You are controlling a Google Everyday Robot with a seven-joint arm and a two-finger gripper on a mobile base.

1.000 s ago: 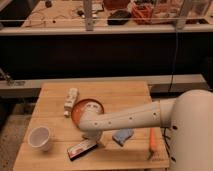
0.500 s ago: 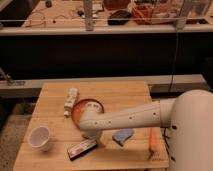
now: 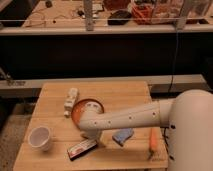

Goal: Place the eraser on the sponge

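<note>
The eraser point(image 3: 82, 148), a flat black-sided block with a whitish and red top, lies near the table's front edge. The light-blue sponge point(image 3: 123, 135) rests to its right on the wood. My white arm reaches in from the right, and its wrist ends just above the eraser's right end. My gripper point(image 3: 93, 137) points down there, mostly hidden under the wrist. I cannot tell whether it touches the eraser.
An orange bowl point(image 3: 87, 106) sits behind the wrist, with a cream-white bottle-like object point(image 3: 70, 100) lying to its left. A white cup point(image 3: 40, 137) stands at the front left. An orange carrot point(image 3: 153, 139) lies near the right edge of the wooden table point(image 3: 115, 92).
</note>
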